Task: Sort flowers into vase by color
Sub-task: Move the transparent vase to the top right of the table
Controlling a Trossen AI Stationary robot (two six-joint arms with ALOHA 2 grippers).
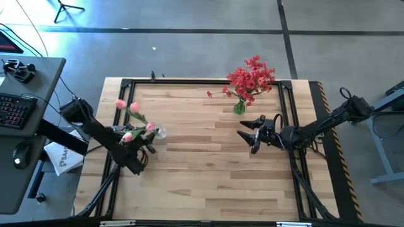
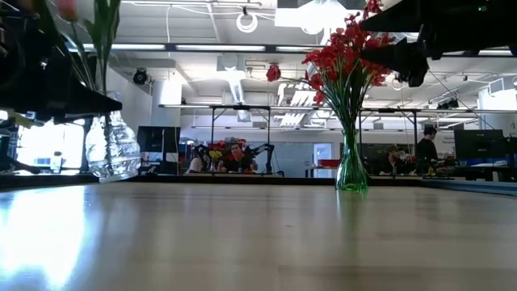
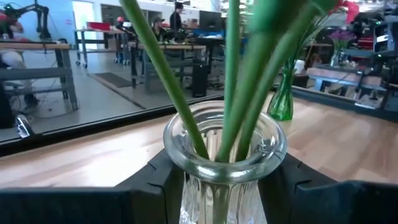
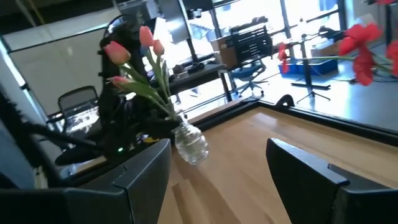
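Note:
A clear glass vase [image 1: 159, 132] is held in the air near the table's left side [image 2: 113, 149] and holds several green stems with pink buds [image 1: 134, 108]. My left gripper [image 3: 224, 186] is shut around the vase's neck. Toward the far right, a green glass vase [image 1: 239, 108] stands on the table and holds a bushy bunch of red flowers [image 1: 251, 79]. My right gripper [image 1: 247, 135] is open and empty, above the table just near of the green vase. It points at the clear vase [image 4: 189, 143]. My left gripper holds the clear vase by its neck [image 3: 205, 186], just under the rim, pinched between the two fingers [image 3: 158, 180]. The fingers come in level from the table's left side, one on each side of the neck. The vase is upright with its base off the table.
A black frame [image 1: 189, 81] runs around the wooden tabletop. A desk with a keyboard [image 1: 12, 108] and a mouse stands left of the table. The middle and near parts of the tabletop [image 1: 202, 176] are bare wood. People sit at workbenches in the room beyond [image 2: 234, 158].

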